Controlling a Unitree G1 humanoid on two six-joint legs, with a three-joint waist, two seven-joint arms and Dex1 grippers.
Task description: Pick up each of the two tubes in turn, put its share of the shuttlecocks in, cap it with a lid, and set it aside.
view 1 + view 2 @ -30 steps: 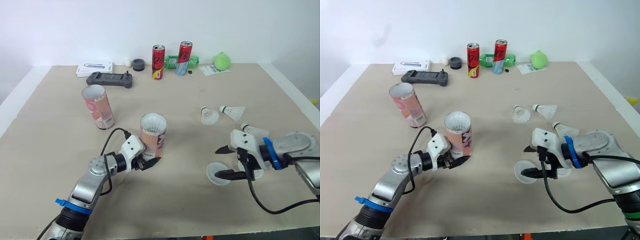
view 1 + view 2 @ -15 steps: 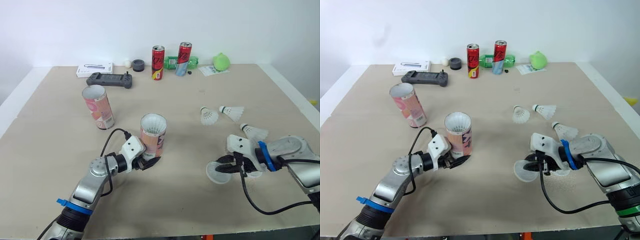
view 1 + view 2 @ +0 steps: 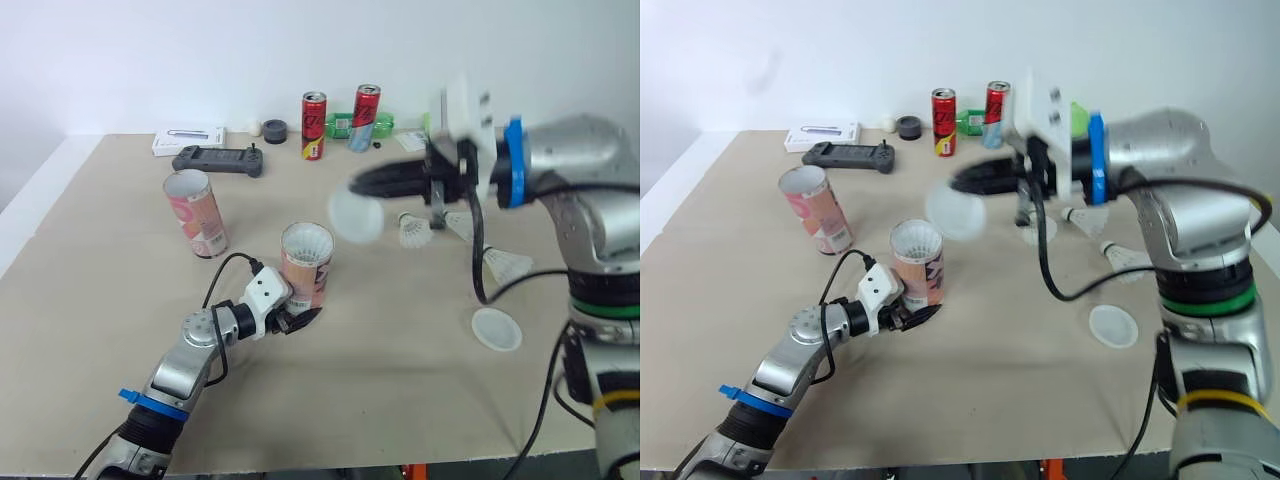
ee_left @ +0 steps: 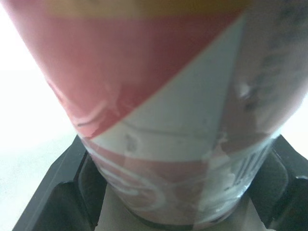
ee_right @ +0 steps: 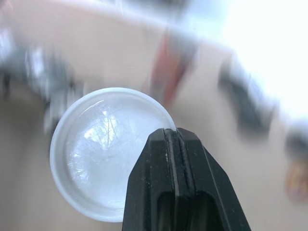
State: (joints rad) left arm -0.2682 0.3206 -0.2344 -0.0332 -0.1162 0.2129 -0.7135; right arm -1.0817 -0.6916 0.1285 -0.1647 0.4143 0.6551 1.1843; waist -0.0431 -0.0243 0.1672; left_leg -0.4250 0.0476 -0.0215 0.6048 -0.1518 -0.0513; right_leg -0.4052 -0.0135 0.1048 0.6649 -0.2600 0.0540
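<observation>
– Tube (image 3: 306, 265) nearest you: where does it stand?

– Upright on the tabletop (image 3: 100, 300), towards the front and near the middle. It is pink and white, and white feathers show in its open mouth. Your left gripper (image 3: 298, 320) clasps its base, one black finger (image 4: 62, 192) pressed to each side.

– And the right gripper?

– Your right gripper (image 3: 358, 188) is raised well above the tabletop, reaching across towards your left. Its fingers are pressed together on the rim of a clear round lid (image 5: 103, 159), which hangs below them in the air, higher than the tube's mouth and not touching it.

– What else belongs to the job?

– A second tube (image 3: 196, 213) stands upright and open, farther back on your left. A second lid (image 3: 497, 329) lies flat on the tabletop to your right. Three loose shuttlecocks lie on that side too: two (image 3: 414, 232) beyond the raised arm, one (image 3: 508, 263) just behind the flat lid.

– Anything at the far edge?

– Two drink cans (image 3: 314, 126) and a black game controller (image 3: 219, 159), well apart from both tubes.
</observation>
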